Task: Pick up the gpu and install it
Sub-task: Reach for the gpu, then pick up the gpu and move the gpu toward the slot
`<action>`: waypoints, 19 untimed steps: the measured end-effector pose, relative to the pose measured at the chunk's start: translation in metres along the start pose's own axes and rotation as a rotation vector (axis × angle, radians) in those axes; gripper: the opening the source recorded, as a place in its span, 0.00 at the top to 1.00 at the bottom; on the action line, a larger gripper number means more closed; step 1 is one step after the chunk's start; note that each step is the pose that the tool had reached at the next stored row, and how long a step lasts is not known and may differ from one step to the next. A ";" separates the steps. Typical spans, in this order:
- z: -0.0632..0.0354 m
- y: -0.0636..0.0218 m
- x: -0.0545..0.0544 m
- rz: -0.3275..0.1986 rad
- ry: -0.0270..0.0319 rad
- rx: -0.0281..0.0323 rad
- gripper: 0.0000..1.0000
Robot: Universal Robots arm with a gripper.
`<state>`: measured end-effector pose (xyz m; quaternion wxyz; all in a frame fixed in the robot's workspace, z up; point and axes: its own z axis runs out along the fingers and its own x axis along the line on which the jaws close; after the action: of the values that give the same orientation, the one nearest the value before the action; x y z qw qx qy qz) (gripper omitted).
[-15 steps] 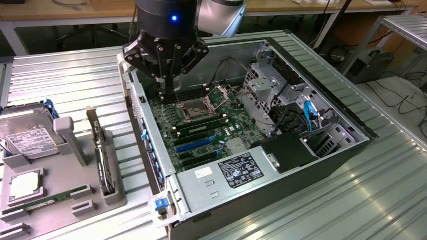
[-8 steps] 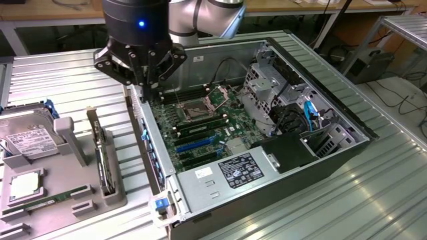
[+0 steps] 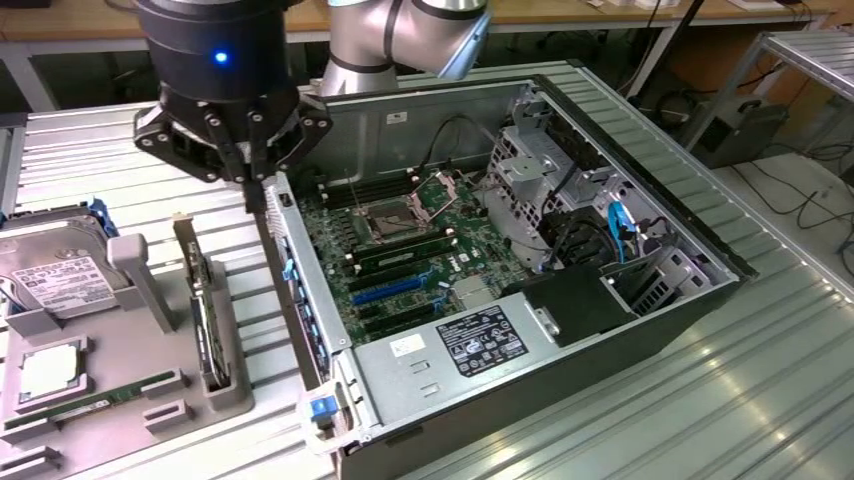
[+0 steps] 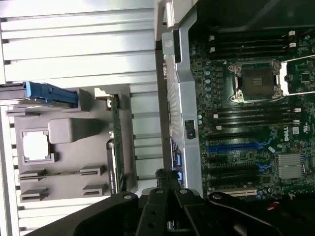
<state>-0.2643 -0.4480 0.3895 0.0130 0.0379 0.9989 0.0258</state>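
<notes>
My gripper (image 3: 252, 195) hangs over the case's (image 3: 304, 300) long side wall, the one facing the tray (image 3: 134, 275). Its fingers are closed together and there is nothing between them. In the wrist view the fingertips (image 4: 162, 176) meet just above that same wall, with the motherboard (image 4: 246, 137) on one side and the tray on the other.

The gpu (image 3: 200, 300) is not in my grasp. It stands on its long edge in a slot along the tray's edge nearest the case, running parallel to the case wall. From my fingertips it lies toward the exterior view's left and nearer that view's bottom. It is near but apart from me, with a strip of bare table (image 3: 260, 330) between it and the case. The wrist view shows the gpu (image 4: 116, 142) as a thin green line along the tray's rim.

The tray sits at the table's edge on the exterior view's left. A hard drive (image 3: 60, 285) stands at the tray's far end. A cpu (image 3: 51, 370) lies flat and a memory stick (image 3: 94, 400) stands on its edge near its near end. The case lies open on the table.
</notes>
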 end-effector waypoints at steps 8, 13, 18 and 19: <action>0.0109 -0.0045 0.050 0.000 -0.0005 0.0053 0.89; 0.0170 -0.0057 0.063 0.000 0.0002 0.0097 0.89; 0.0170 -0.0057 0.063 0.000 0.0002 0.0096 0.89; 0.0170 -0.0057 0.063 0.000 0.0002 0.0097 0.89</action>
<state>-0.3269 -0.4481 0.3707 0.0127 0.0378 0.9990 0.0210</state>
